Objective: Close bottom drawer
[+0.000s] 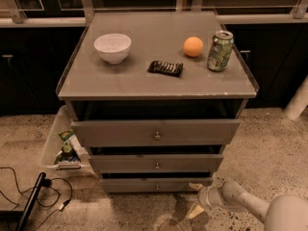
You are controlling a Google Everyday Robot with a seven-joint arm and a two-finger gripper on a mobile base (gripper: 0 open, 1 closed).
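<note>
The bottom drawer point(144, 185) is the lowest of three grey drawers, a slim flat front with a small round knob point(157, 187). It sits nearly flush under the middle drawer point(154, 163), with only a thin dark gap above it. My gripper point(195, 199) is low at the drawer's right end, just in front of its right corner, on a pale arm coming in from the lower right. Its two fingers point(196, 186) are spread apart with nothing between them. The upper fingertip is at the drawer front's right edge.
The top drawer point(154, 131) stands out a little. On the cabinet top point(134, 78) are a white bowl point(112, 47), a dark snack bar point(165, 68), an orange point(193, 46) and a green can point(220, 50). A white bin point(50, 148) with packets stands at the left, with cables point(29, 196) on the floor.
</note>
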